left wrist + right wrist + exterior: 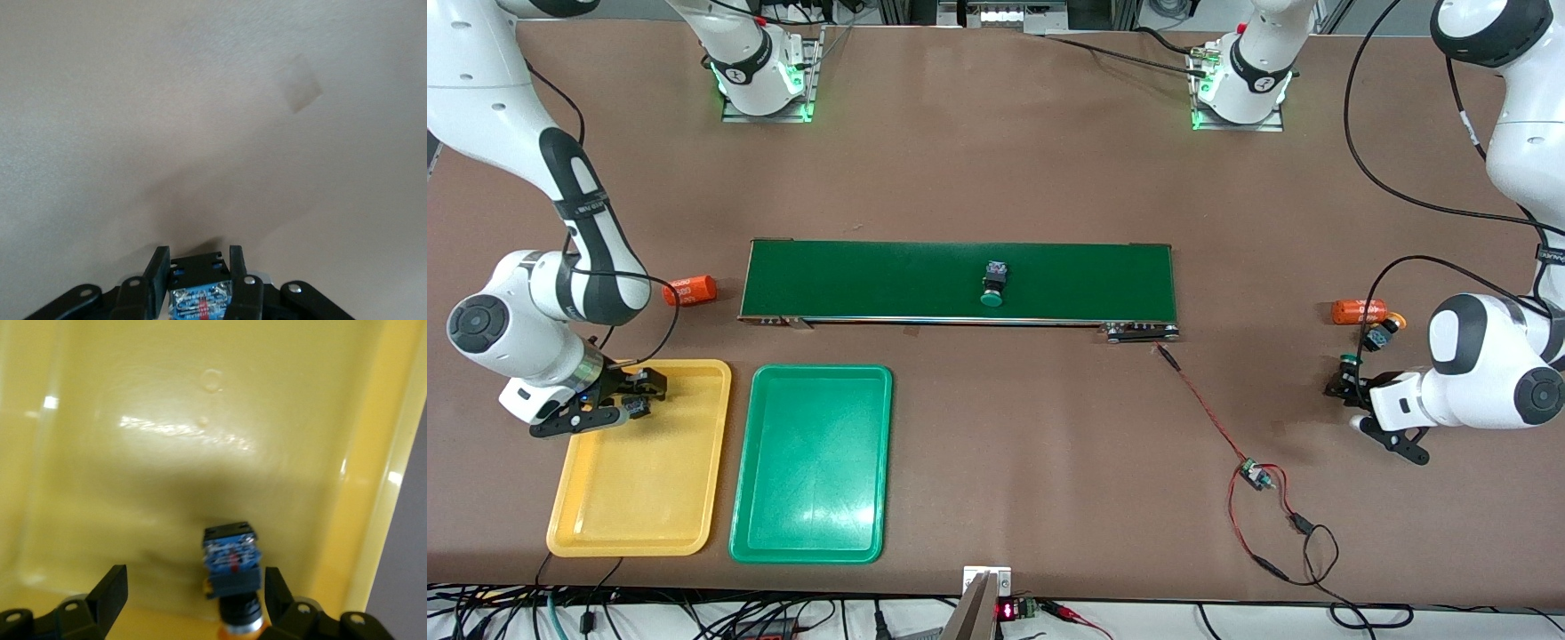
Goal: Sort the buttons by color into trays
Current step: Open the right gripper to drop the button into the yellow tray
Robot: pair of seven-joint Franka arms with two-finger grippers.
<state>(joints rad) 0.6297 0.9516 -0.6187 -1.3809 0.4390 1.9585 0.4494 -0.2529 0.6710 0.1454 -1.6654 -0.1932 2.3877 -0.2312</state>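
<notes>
Well, orange cylinder (690, 291) print unreadable (white lettering).

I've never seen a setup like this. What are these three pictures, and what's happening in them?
Two white robot arms work at a brown table, each ending in two-finger jaws. The wide picture looks down from across the table. The other two come from cameras on the arms' wrists. On the table are a dark green conveyor belt carrying a green-capped button, a yellow tray, a green tray and two orange cylinders. The right gripper hangs over the yellow tray with its jaws open, and a dark-bodied button lies in the tray between them. The left gripper, at the left arm's end of the table, has its jaws shut on another button.
</notes>
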